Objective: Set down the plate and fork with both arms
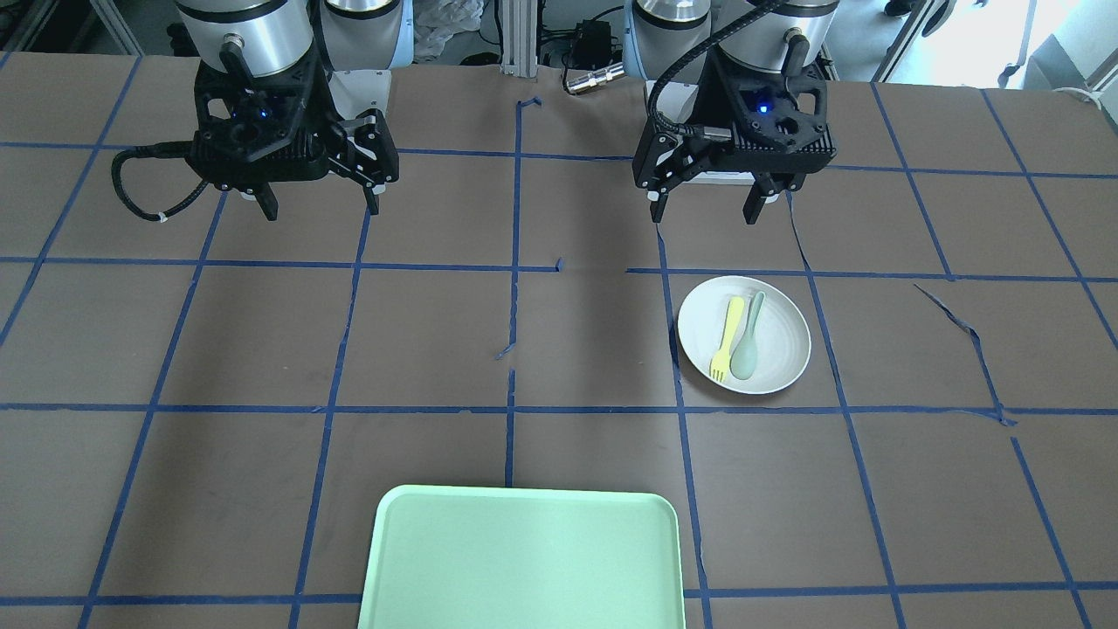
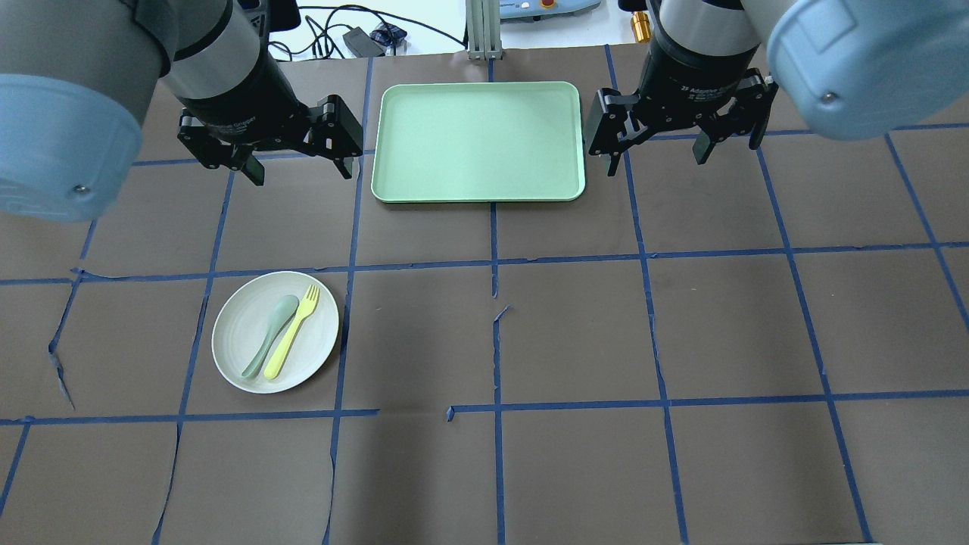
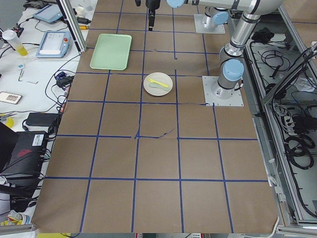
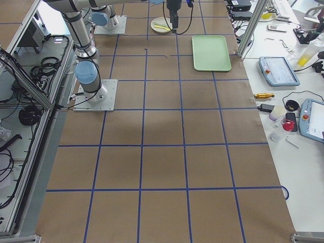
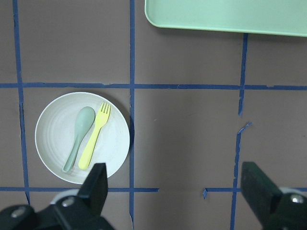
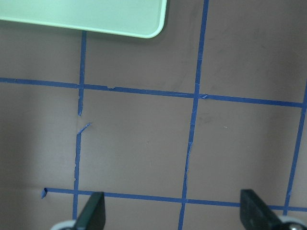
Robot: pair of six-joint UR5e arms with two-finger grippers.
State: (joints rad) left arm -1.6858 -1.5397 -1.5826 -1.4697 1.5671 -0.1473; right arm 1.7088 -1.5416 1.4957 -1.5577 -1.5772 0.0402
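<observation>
The white plate (image 2: pixel 238 333) lies on the brown table on my left side, with the yellow fork (image 2: pixel 291 333) lying on it beside a grey-green spoon (image 2: pixel 270 335). The left wrist view shows the plate (image 5: pixel 53 139) and the fork (image 5: pixel 94 136) below and to the left of the fingers. My left gripper (image 2: pixel 303 172) is open and empty, high above the table, to the right of the plate. My right gripper (image 2: pixel 655 163) is open and empty, high above bare table to the right of the tray. The front view shows the plate (image 1: pixel 782 341) lower down than the left gripper (image 1: pixel 704 215).
A mint-green rectangular tray (image 2: pixel 478 140) lies at the table's far middle, between the two grippers. Blue tape lines form a grid on the brown table cover. Cables and devices lie beyond the far edge.
</observation>
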